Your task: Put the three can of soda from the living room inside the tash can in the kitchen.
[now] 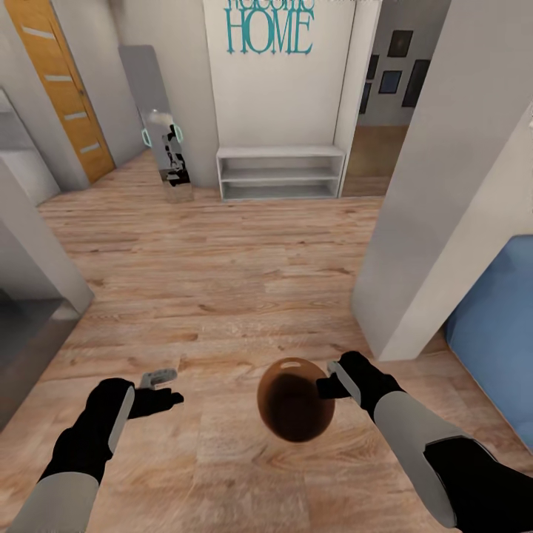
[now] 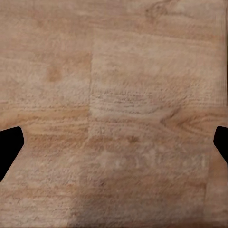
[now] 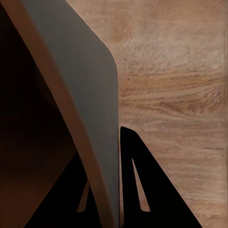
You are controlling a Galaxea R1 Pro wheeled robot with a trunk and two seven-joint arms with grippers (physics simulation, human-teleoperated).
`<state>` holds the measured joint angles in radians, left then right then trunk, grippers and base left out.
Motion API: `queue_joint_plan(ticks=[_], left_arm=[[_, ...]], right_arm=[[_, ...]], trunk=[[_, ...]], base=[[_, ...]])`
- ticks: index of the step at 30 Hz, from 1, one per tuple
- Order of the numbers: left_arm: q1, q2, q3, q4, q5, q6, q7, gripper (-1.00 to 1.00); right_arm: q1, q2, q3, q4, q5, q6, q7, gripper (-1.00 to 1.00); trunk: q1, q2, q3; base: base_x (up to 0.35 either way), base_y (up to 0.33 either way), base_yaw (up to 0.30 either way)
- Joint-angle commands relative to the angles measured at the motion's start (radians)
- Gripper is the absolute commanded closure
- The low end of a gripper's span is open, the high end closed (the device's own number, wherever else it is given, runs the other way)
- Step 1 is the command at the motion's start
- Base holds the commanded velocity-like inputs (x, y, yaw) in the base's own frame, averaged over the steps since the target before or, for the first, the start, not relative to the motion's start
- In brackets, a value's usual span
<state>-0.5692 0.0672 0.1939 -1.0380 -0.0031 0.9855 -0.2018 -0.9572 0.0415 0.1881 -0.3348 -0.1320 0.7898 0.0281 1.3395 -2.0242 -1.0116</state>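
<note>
The tash can (image 1: 295, 400), brown inside, hangs above the wooden floor in front of me, its mouth turned toward the head camera. My right gripper (image 1: 326, 386) is shut on its rim. In the right wrist view the can's wall (image 3: 90, 95) passes between the two black fingers (image 3: 135, 180), grey outside and brown inside. My left gripper (image 1: 164, 389) is held low at the left, open and holding nothing. In the left wrist view its fingertips (image 2: 9, 147) stand wide apart over bare floorboards. The cans of soda are out of view.
I am in a hallway with a wooden floor (image 1: 222, 281). A white pillar (image 1: 437, 222) stands close on the right, with blue furniture (image 1: 503, 326) behind it. Ahead are a low white shelf (image 1: 281, 172), a mirror (image 1: 166, 148) and an orange door (image 1: 66, 89). A grey wall corner (image 1: 37, 252) juts in at the left.
</note>
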Motion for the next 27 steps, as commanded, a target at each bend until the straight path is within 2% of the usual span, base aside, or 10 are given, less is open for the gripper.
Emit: queue_joint_plan(ticks=[1, 4, 14, 20, 27], left_arm=[[-0.001, 0.000, 0.000, 0.001, -0.001, -0.016, 0.000, -1.00], [0.002, 0.002, 0.002, 0.006, -0.002, -0.056, -0.001, -1.00], [0.006, 0.003, 0.003, 0.032, -0.001, -0.100, 0.000, -1.00], [0.005, 0.000, 0.001, 0.094, -0.002, -0.157, 0.005, -1.00], [0.005, 0.001, 0.001, 0.120, -0.008, -0.193, 0.008, -1.00]], right_arm=[[0.000, 0.000, -0.002, -0.005, -0.014, 0.000, 0.006, 1.00], [0.001, 0.001, -0.001, -0.018, -0.013, -0.001, 0.012, 1.00], [0.001, 0.001, 0.010, -0.026, -0.013, -0.018, 0.018, 1.00], [0.002, -0.003, 0.011, -0.027, -0.012, -0.031, 0.112, 1.00], [0.002, -0.003, 0.011, -0.028, -0.011, -0.030, 0.161, 1.00]], trunk=[[-0.004, 0.007, 0.003], [-0.015, 0.028, 0.013], [-0.054, 0.098, 0.044], [-0.077, 0.140, 0.063], [-0.104, 0.189, 0.085]], base=[[0.000, 0.000, 0.000], [0.000, 0.000, 0.000], [0.000, 0.000, 0.000], [0.000, 0.000, 0.000], [0.000, 0.000, 0.000]])
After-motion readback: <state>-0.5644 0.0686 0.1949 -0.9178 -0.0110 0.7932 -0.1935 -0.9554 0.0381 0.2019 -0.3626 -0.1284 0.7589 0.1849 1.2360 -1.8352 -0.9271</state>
